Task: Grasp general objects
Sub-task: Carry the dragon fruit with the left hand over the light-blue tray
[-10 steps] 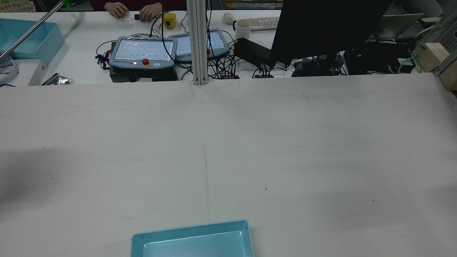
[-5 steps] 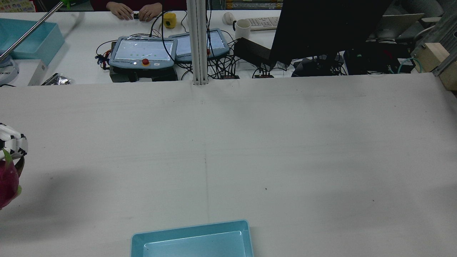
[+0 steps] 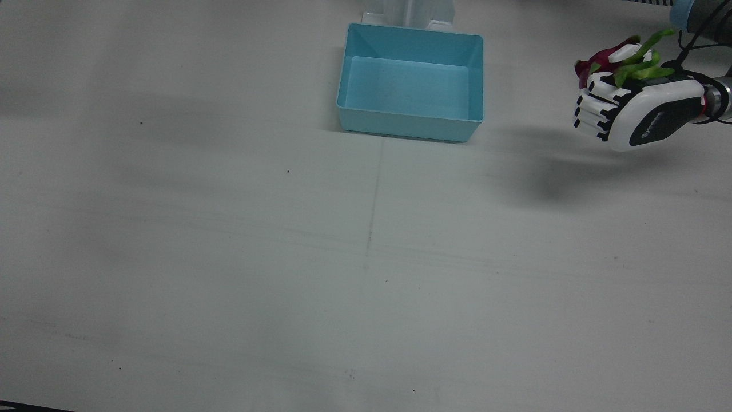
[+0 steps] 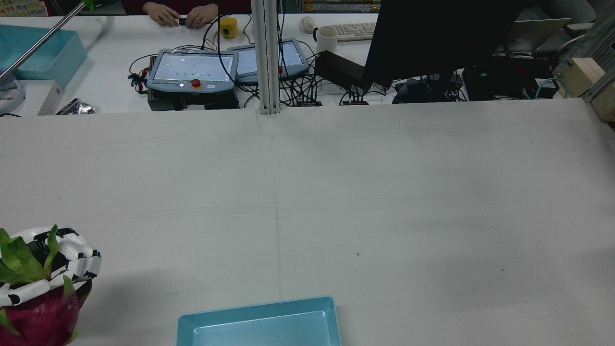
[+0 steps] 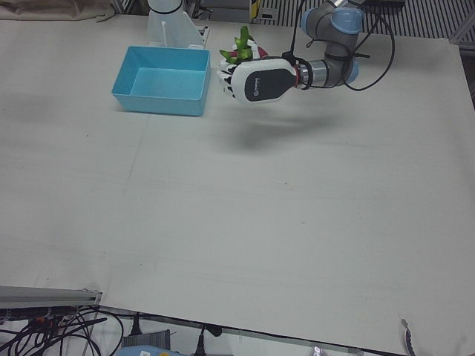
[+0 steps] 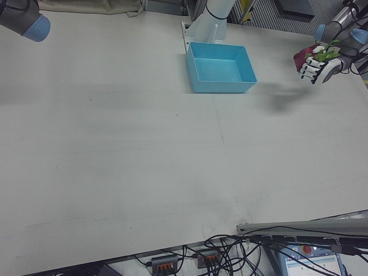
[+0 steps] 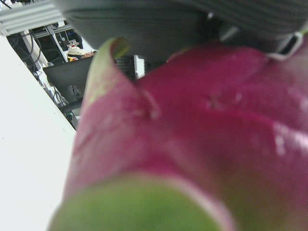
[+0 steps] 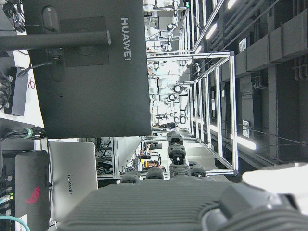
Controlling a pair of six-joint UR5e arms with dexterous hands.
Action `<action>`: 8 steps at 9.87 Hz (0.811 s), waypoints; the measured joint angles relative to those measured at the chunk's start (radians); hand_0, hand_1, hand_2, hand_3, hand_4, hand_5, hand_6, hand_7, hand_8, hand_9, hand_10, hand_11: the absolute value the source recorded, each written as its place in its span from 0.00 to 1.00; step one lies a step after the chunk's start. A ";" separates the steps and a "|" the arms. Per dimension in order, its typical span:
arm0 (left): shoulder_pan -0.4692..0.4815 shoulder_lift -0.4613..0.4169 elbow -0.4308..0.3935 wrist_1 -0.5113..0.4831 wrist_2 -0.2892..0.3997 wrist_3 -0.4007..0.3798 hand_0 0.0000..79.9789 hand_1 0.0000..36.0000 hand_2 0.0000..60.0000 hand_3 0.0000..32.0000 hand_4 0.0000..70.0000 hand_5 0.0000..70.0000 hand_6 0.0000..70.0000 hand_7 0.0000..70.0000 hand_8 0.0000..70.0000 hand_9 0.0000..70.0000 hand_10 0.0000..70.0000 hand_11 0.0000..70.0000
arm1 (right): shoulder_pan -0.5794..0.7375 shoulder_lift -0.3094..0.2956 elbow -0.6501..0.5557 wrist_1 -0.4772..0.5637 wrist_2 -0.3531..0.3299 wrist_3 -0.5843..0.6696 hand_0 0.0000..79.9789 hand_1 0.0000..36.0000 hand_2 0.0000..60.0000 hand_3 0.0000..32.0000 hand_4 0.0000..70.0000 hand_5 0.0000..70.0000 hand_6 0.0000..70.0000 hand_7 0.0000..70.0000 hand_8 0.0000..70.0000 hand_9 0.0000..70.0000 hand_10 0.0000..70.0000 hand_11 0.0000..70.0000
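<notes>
My left hand (image 3: 635,109) is shut on a pink dragon fruit (image 3: 595,60) with green leaves and holds it above the table, to the side of the blue bin (image 3: 400,123). In the rear view the hand (image 4: 72,259) and fruit (image 4: 41,312) are at the lower left, left of the bin (image 4: 185,327). The left-front view shows the hand (image 5: 256,80) just beside the bin (image 5: 159,104). The fruit (image 7: 202,134) fills the left hand view. Of my right arm only a joint (image 6: 23,17) shows; the right hand view shows mostly a black monitor and the room beyond, with a grey part of the hand (image 8: 159,207) at the bottom.
Beyond the table's far edge stand two teach pendants (image 4: 192,69), a post (image 4: 266,57), a black monitor (image 4: 432,38) and cables. A person's hands (image 4: 175,17) rest on the far desk. The white table (image 3: 366,257) spreads in front of the bin.
My left hand has come into the rear view from the left edge with the dragon fruit in it, moving nearer and to the right, toward the bin.
</notes>
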 measured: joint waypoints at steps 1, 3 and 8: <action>0.069 0.000 -0.031 0.007 -0.030 0.022 0.49 0.18 1.00 0.00 1.00 1.00 1.00 1.00 1.00 1.00 1.00 1.00 | 0.000 0.000 0.000 0.000 0.000 0.000 0.00 0.00 0.00 0.00 0.00 0.00 0.00 0.00 0.00 0.00 0.00 0.00; 0.225 -0.003 -0.096 0.028 -0.115 0.098 0.50 0.18 1.00 0.00 1.00 1.00 1.00 1.00 1.00 1.00 1.00 1.00 | 0.000 0.000 0.001 0.000 0.000 0.000 0.00 0.00 0.00 0.00 0.00 0.00 0.00 0.00 0.00 0.00 0.00 0.00; 0.505 -0.404 -0.193 0.476 -0.218 0.248 0.31 0.04 1.00 0.00 1.00 1.00 1.00 1.00 1.00 1.00 1.00 1.00 | 0.000 0.000 -0.001 0.000 0.000 0.000 0.00 0.00 0.00 0.00 0.00 0.00 0.00 0.00 0.00 0.00 0.00 0.00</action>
